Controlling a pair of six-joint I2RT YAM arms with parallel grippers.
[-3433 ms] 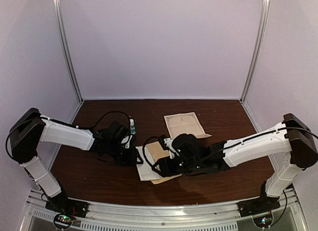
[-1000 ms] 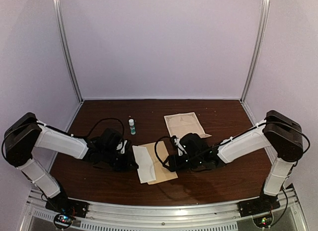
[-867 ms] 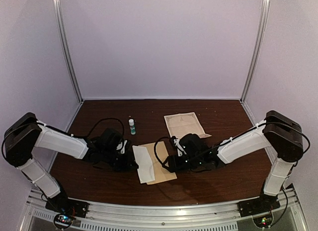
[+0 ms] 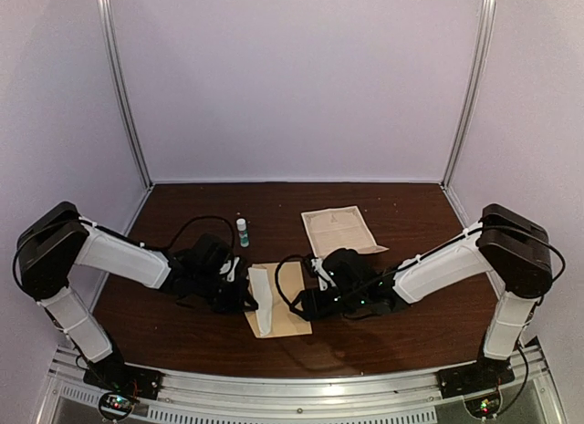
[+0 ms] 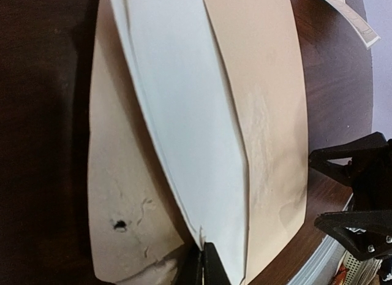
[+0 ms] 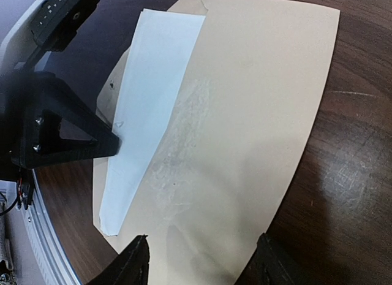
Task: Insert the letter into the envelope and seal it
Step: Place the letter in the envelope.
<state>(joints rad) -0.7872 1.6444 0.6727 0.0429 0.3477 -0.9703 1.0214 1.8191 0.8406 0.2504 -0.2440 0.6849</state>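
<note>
The tan envelope (image 4: 290, 307) lies flat in the middle of the table, with a dull smeared patch on its body (image 5: 269, 83). A folded white paper lies partly tucked into the envelope. My left gripper (image 5: 202, 265) is shut on the white paper's left edge. The right gripper (image 6: 203, 257) hovers open over the envelope's right edge, its fingers astride the paper and holding nothing. The letter (image 4: 339, 230), a cream sheet with a dark border, lies flat behind the envelope, apart from it; only its corner (image 5: 352, 15) shows in the left wrist view.
A small green bottle with a white cap (image 4: 242, 231) stands behind my left arm. Pale walls with metal corner posts (image 4: 123, 96) close in the brown table (image 4: 411, 337) on three sides. A metal rail (image 4: 301, 387) runs along the near edge.
The white paper stuck out to the left of the tan body; now my left gripper has pushed it further into the envelope. The right gripper has come down.
</note>
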